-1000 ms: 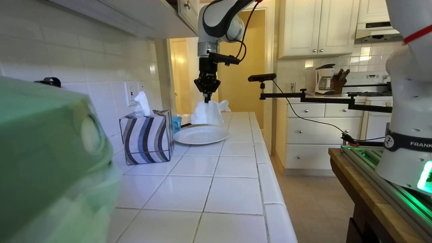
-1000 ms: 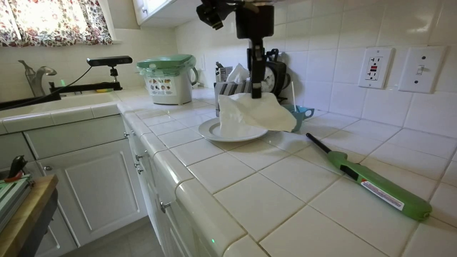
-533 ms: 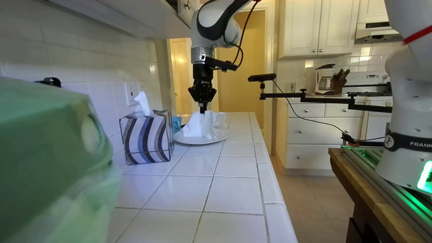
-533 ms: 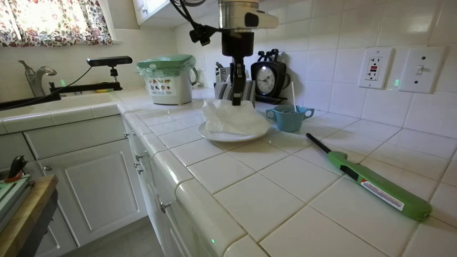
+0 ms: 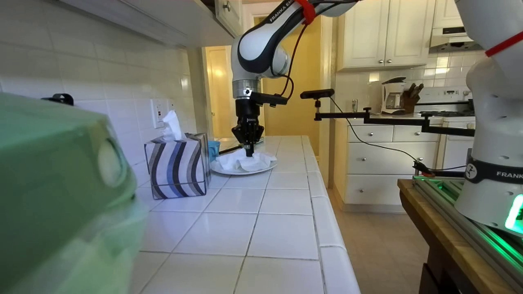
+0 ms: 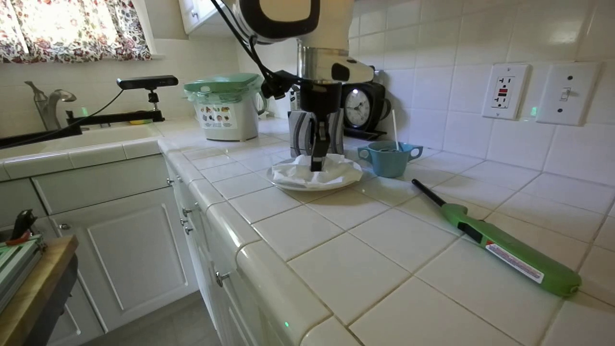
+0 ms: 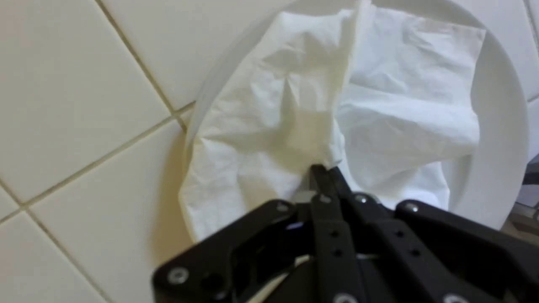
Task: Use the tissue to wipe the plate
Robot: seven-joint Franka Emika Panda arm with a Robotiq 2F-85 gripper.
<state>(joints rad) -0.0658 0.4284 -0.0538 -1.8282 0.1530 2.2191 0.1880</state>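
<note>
The tissue [image 7: 286, 109] is white and crumpled, spread over most of the plate [image 7: 503, 126] in the wrist view. In both exterior views the tissue [image 5: 257, 164] [image 6: 341, 172] lies low on the plate [image 5: 217, 168] [image 6: 312, 188], within its rim. My gripper [image 7: 329, 169] is shut on a pinched fold of the tissue near the plate's middle. It points straight down over the plate in both exterior views [image 5: 249, 152] [image 6: 317, 166]. The plate's centre is hidden under the tissue. Whether the fingertips press on the plate through the tissue cannot be told.
A striped tissue box [image 5: 177, 169] stands close beside the plate. A blue cup [image 6: 390, 162] with a white stick and a black clock [image 6: 358, 106] are near the wall. A green lighter [image 6: 509, 250] lies on the counter. A green-lidded bin [image 6: 223, 113] stands farther along.
My gripper has moved over the plate and down. The tissue, hanging from it above and partly beyond the plate before, now lies bunched flat on the plate.
</note>
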